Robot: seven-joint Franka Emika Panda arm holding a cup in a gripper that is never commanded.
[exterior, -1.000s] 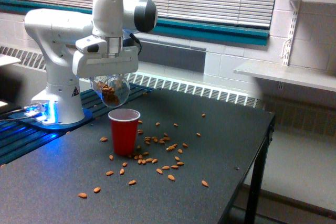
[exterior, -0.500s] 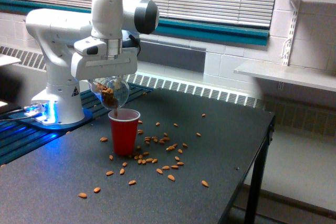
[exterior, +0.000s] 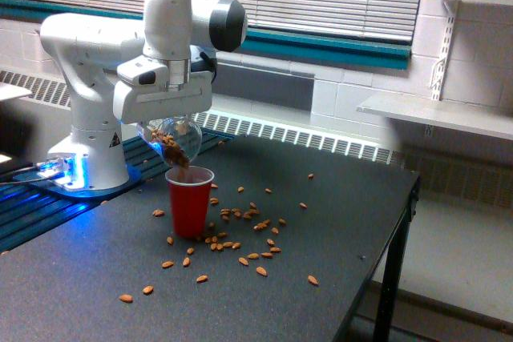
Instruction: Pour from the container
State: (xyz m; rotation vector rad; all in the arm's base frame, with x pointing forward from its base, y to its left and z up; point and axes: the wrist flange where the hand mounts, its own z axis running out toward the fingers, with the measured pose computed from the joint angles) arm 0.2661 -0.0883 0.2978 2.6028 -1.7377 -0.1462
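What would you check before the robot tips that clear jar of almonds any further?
1. Clear container held in the gripper: ok.
2. Its mouth over the red cup: ok, almonds stream toward the opening.
3. Red cup upright on the table: ok.
4. No spills: not ok, loose almonds lie scattered around the cup.
5. Room left inside the cup: cannot tell.

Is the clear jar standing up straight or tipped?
Tipped: the clear jar leans toward the red cup, almonds sliding out.
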